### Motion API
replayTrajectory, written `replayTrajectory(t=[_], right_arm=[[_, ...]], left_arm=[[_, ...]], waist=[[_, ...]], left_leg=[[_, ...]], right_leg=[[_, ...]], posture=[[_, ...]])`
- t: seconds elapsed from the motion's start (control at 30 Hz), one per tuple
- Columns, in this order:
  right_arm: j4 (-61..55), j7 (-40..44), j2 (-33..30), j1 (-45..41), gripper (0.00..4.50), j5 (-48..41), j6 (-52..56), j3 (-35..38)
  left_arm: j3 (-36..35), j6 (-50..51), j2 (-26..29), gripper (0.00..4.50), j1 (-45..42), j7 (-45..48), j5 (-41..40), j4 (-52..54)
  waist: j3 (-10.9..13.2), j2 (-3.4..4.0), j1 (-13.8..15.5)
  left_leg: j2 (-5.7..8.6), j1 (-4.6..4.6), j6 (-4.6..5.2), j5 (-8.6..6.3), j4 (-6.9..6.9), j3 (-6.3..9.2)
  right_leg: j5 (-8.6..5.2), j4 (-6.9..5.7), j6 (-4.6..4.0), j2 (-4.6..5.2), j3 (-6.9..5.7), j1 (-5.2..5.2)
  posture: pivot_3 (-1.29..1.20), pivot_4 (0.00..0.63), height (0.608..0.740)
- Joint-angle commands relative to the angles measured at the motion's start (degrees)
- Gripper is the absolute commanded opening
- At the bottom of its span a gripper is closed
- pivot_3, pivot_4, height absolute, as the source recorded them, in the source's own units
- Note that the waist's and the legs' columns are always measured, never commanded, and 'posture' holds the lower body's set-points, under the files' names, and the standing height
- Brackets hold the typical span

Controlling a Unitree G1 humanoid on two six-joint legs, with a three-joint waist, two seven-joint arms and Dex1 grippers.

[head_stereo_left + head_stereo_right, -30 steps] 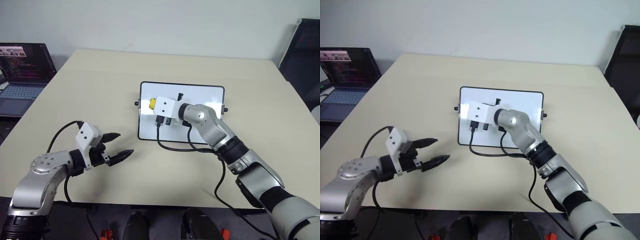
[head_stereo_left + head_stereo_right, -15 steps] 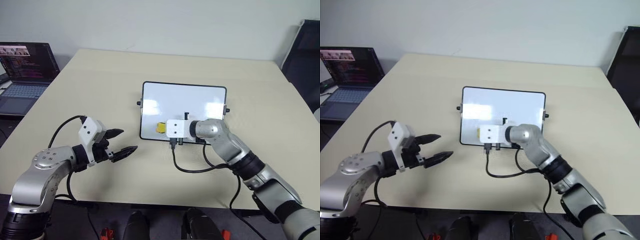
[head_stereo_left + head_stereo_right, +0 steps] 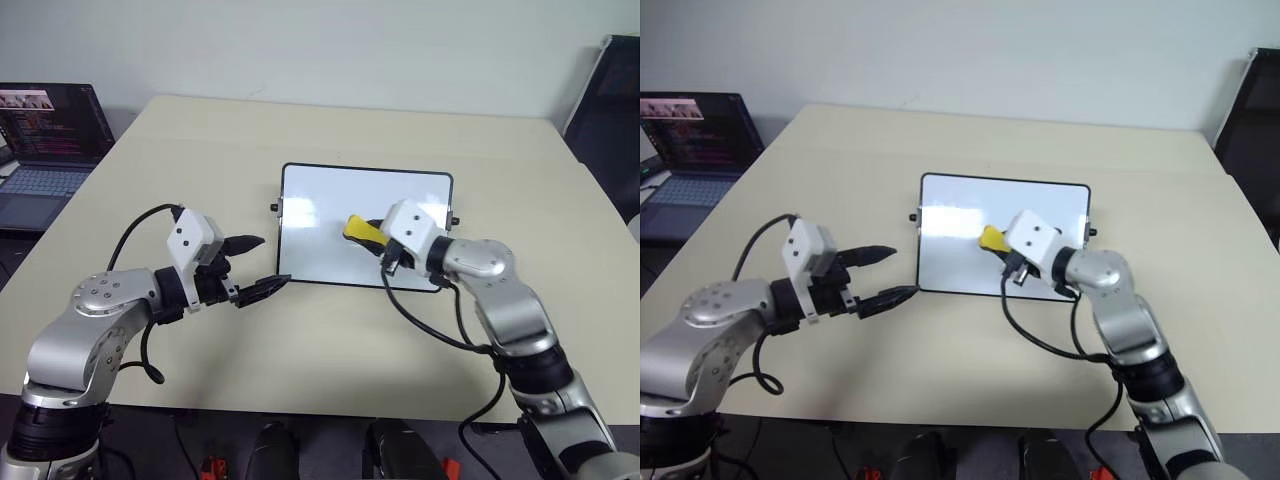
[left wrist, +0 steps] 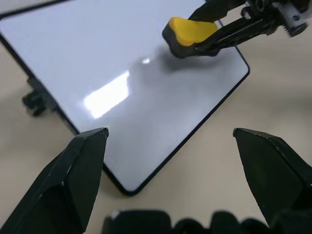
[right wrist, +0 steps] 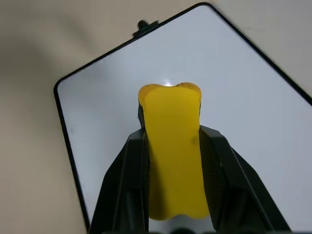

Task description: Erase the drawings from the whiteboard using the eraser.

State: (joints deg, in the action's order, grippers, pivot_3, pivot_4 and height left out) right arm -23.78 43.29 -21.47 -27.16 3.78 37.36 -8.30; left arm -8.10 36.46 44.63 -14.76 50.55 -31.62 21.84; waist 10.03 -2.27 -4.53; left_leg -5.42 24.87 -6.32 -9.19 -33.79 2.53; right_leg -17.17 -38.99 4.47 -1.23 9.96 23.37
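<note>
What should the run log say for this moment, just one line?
right end effector: shut on eraser, above whiteboard | left end effector: open, empty, near board's left edge | drawings: none visible

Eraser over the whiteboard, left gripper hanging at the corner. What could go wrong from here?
1. The eraser is squeezed between the right gripper fingers until it bulges; pressed down hard, it might twist or slip out.
2. Nothing pins the whiteboard; the open left gripper hangs at its near corner, so a stroke could slide it across the table.
3. That left gripper's lower fingertip sits at the frame and could catch it.
</note>
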Motion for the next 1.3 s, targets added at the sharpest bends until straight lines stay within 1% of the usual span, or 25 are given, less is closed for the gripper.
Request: replayTrajectory(t=[0.03, 0.13, 0.23, 0.3, 0.33, 0.43, 0.47, 0.53, 0.6, 0.67, 0.77, 0.9, 1.1, 1.17, 1.2, 1.3], right_arm=[[-10.86, -1.63, -1.83, 4.63, 1.08, -4.33, 8.4, 8.43], [-15.96, -3.25, -3.63, 9.68, 1.08, -6.4, 14.38, 15.26], [-18.11, -5.68, -5.52, 15.44, 1.08, -6.38, 17.5, 19.87], [-18.82, -8.2, -5.2, 17.48, 1.08, -6.35, 19.39, 21.27], [-18.87, -10.12, -3.75, 17.83, 1.08, -6.54, 20.89, 22.28], [-18.34, -15.29, 0.43, 17.87, 1.08, -6.77, 26.11, 23.53], [-17.66, -17.37, 2.77, 17.25, 1.08, -6.91, 28.09, 24.65], [-15.61, -19.78, 5.35, 16.98, 1.08, -7.46, 28.71, 25.43], [-13.59, -21.29, 6.53, 17.44, 1.08, -7.88, 28.76, 25.09], [-10.83, -24.06, 8.46, 16.58, 1.08, -8.03, 28.66, 27.4], [-8.21, -26.71, 8.46, 15.47, 1.08, -8.03, 27.88, 29.71], [-6.52, -28.59, 7.52, 15.62, 1.08, -8.28, 27.04, 30.17], [-2.9, -31.46, 9.06, 14.05, 1.08, -9.84, 25.18, 32.25], [-1.0, -32.79, 9.43, 13.6, 1.79, -10.17, 23.71, 33.22], [-0.36, -33.18, 9.26, 13.61, 1.96, -10.33, 23.01, 33.47], [0.25, -33.14, 8.2, 14.03, 3.02, -10.72, 21.74, 33.04]], left_arm=[[1.8, 0.27, 0.73, 4.5, -4.14, 1.51, -0.97, 1.49], [4.66, -0.24, 0.55, 4.5, -8.13, 3.09, -0.02, 0.69], [8.53, -1.76, -0.93, 4.5, -12.59, 4.95, 1.27, -0.93], [10.35, -2.52, -2.36, 4.5, -14.95, 6.31, 1.18, -2.14], [11.34, -3.02, -3.07, 4.5, -15.93, 7.38, 1.13, -2.75], [14.34, -6.21, -4.25, 4.5, -17.69, 11.62, 2.37, -5.69], [15.19, -7.43, -4.71, 4.5, -18.25, 12.83, 2.78, -6.69], [16.76, -9.09, -6.24, 4.5, -19.67, 14.78, 3.02, -8.37], [18.29, -10.09, -7.97, 4.5, -20.86, 16.65, 2.96, -9.26], [19.98, -12.01, -9.07, 4.5, -21.41, 19.05, 3.78, -10.08], [21.42, -14.08, -10.66, 4.5, -22.26, 21.08, 4.79, -11.57], [22.51, -16.23, -12.53, 4.5, -23.12, 22.39, 6.07, -13.29], [23.61, -21.15, -14.21, 4.5, -23.09, 23.74, 9.4, -16.92], [23.69, -22.74, -14.4, 4.5, -22.6, 23.88, 10.22, -17.96], [23.7, -23.43, -14.61, 4.5, -22.39, 23.7, 10.67, -18.39], [23.67, -24.21, -15.11, 4.5, -21.79, 23.58, 11.24, -18.92]], waist=[[0.0, 0.0, 0.12], [0.0, 0.0, 0.14], [0.0, 0.0, 0.08], [0.0, 0.0, 0.02], [0.0, 0.0, -0.22], [0.0, 0.01, -0.69], [0.0, 0.02, -0.69], [0.0, 0.03, -0.58], [0.0, 0.03, -0.4], [0.0, 0.02, -0.18], [0.02, 0.06, -0.17], [0.03, 0.07, -0.28], [0.0, 0.13, -0.42], [0.0, 0.13, -0.42], [0.0, 0.13, -0.4], [0.01, 0.14, -0.37]], left_leg=[[0.0, 0.01, 0.0, 0.0, 0.0, 0.01], [0.01, 0.02, -0.01, -0.01, -0.02, 0.02], [0.03, 0.0, -0.01, -0.01, -0.07, 0.04], [0.04, -0.01, -0.01, 0.0, -0.13, 0.05], [0.05, -0.01, -0.01, 0.0, -0.15, 0.04], [0.05, -0.04, 0.0, 0.0, -0.17, 0.03], [0.05, -0.05, 0.01, 0.01, -0.16, 0.03], [0.04, -0.05, 0.01, 0.01, -0.15, 0.06], [0.06, -0.01, 0.01, 0.01, -0.16, 0.07], [0.09, 0.02, 0.01, 0.01, -0.16, 0.07], [0.09, 0.02, 0.01, 0.01, -0.14, 0.07], [0.07, 0.01, 0.01, 0.0, -0.13, 0.12], [0.08, 0.0, 0.02, 0.01, -0.14, 0.12], [0.08, 0.01, 0.02, 0.01, -0.14, 0.13], [0.08, 0.01, 0.02, 0.01, -0.14, 0.13], [0.09, 0.01, 0.02, 0.01, -0.13, 0.14]], right_leg=[[-0.02, 0.0, 0.01, 0.0, -0.02, 0.0], [-0.16, 0.0, 0.2, 0.0, -0.01, 0.0], [-0.27, 0.0, 0.03, 0.0, -0.01, -0.05], [-0.28, 0.0, 0.0, 0.0, -0.01, -0.08], [-0.27, 0.0, 0.0, 0.01, 0.02, -0.08], [-0.23, -0.04, 0.01, 0.0, 0.07, -0.08], [-0.22, -0.06, 0.0, -0.01, 0.07, -0.07], [-0.2, -0.07, 0.04, -0.03, 0.06, -0.07], [-0.2, -0.03, 0.05, -0.02, 0.05, -0.08], [-0.2, 0.01, 0.05, 0.0, 0.06, -0.1], [-0.13, 0.0, 0.19, 0.0, 0.05, -0.1], [-0.09, -0.03, 0.28, -0.02, 0.02, -0.1], [-0.08, -0.04, 0.29, -0.03, 0.03, -0.11], [-0.07, -0.04, 0.3, -0.03, 0.03, -0.11], [-0.07, -0.04, 0.3, -0.02, 0.03, -0.12], [-0.07, -0.03, 0.31, -0.02, 0.03, -0.13]], posture=[[0.0, 0.15, 0.74], [0.0, 0.15, 0.74], [0.0, 0.15, 0.74], [0.0, 0.15, 0.74], [0.0, 0.15, 0.74], [0.0, 0.15, 0.74], [0.0, 0.15, 0.74], [0.0, 0.15, 0.74], [0.0, 0.15, 0.74], [0.0, 0.15, 0.74], [0.0, 0.15, 0.74], [0.0, 0.15, 0.74], [0.0, 0.15, 0.74], [0.0, 0.15, 0.74], [0.0, 0.15, 0.74], [0.0, 0.15, 0.74]])
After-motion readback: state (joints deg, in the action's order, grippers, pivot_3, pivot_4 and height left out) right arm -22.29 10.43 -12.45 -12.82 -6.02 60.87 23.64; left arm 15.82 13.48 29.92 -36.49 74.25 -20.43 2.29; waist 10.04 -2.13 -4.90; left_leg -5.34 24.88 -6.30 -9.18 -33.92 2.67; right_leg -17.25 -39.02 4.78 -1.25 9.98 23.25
